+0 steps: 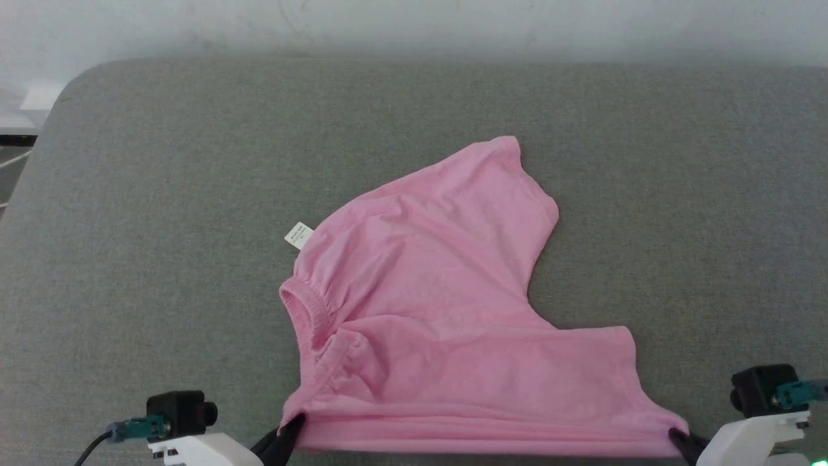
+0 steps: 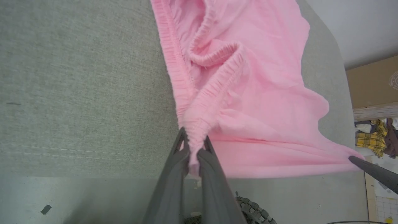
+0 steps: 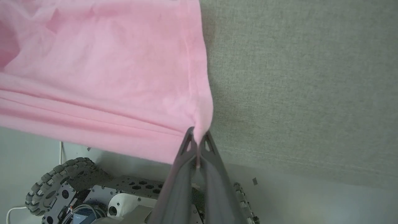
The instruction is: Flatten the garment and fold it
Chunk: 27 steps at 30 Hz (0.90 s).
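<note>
You have the pink garment (image 1: 440, 310) lying on the grey surface (image 1: 162, 194). It sits close to the front edge, a bit right of the middle.

Your left tool (image 2: 194, 154) is pressed together. It is pinching the bunched end of the waistband (image 1: 310, 314) at the front left corner of the garment. Your right tool (image 3: 197, 144) is pressed together too. It is pinching the front right corner, next to a hem.

The front of the garment is pulled in a straight line between the two tools, with long thin folds running along it. This line runs along the front edge of the surface.

Behind that line the cloth lies on the surface with soft wrinkles. One leg lies flat toward the right. The other leg points away from you, up and to the right. The waistband makes an open loop on the left side. A small white label (image 1: 298, 235) sticks out just past it on the left.

Under the right tool you can see a wheel (image 3: 56, 177) of the robot.
</note>
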### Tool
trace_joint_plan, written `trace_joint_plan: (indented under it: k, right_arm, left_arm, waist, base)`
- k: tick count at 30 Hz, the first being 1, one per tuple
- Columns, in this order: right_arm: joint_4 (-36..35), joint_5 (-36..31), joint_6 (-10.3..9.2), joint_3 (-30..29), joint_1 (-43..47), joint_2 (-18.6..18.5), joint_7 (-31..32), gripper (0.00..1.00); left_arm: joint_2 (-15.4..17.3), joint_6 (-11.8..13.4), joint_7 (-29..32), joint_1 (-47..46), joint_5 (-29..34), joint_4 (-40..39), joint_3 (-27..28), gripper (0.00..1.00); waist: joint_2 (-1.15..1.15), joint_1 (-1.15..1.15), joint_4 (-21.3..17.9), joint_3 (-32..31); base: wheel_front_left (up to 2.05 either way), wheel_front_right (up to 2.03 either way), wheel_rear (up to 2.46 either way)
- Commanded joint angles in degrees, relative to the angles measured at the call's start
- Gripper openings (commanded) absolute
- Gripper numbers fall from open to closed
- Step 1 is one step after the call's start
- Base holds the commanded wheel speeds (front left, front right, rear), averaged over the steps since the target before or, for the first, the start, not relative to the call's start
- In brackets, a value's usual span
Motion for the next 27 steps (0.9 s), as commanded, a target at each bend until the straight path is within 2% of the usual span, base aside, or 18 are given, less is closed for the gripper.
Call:
trace_joint_plan:
  k: [1, 6, 10, 17, 27]
  right_arm:
    - [-1.0, -0.8, -0.13, -0.7, -1.4, -0.4, -1.0, 0.00]
    - [-2.0, -2.0, -0.13, 1.0, -9.1, -3.4, -5.0, 0.00]
    - [1.1, -2.2, -0.13, 3.8, -18.8, -7.4, -7.1, 0.00]
    - [12.9, -1.5, -0.13, 10.1, -38.8, -13.3, -9.3, 0.00]
    - [32.0, -2.0, -0.13, 17.3, -61.6, -15.8, -13.5, 0.00]
  left_arm:
    - [-0.6, 0.2, -1.5, -0.4, 0.0, -0.7, 0.4, 0.00]
    - [-4.1, -0.2, -5.8, -4.9, 0.9, -0.7, 0.0, 0.00]
    - [-6.9, -0.6, -8.4, -10.7, 1.4, 1.0, -0.4, 0.00]
    - [-10.0, -1.9, -11.5, -21.7, 1.6, 6.7, -0.2, 0.00]
    - [-14.0, -4.1, -17.5, -32.6, 1.3, 16.1, -0.1, 0.00]
  waist:
    - [0.00, 0.01, 0.5, 0.4]
    - [0.00, 0.01, 1.9, 2.2]
    - [0.00, 0.01, 3.6, 4.5]
    - [0.00, 0.01, 7.4, 10.3]
    - [0.00, 0.01, 12.9, 18.8]
  base:
    - [0.00, 0.00, 0.00]
    - [0.00, 0.00, 0.00]
    - [0.00, 0.00, 0.00]
    - [0.00, 0.00, 0.00]
    - [0.00, 0.00, 0.00]
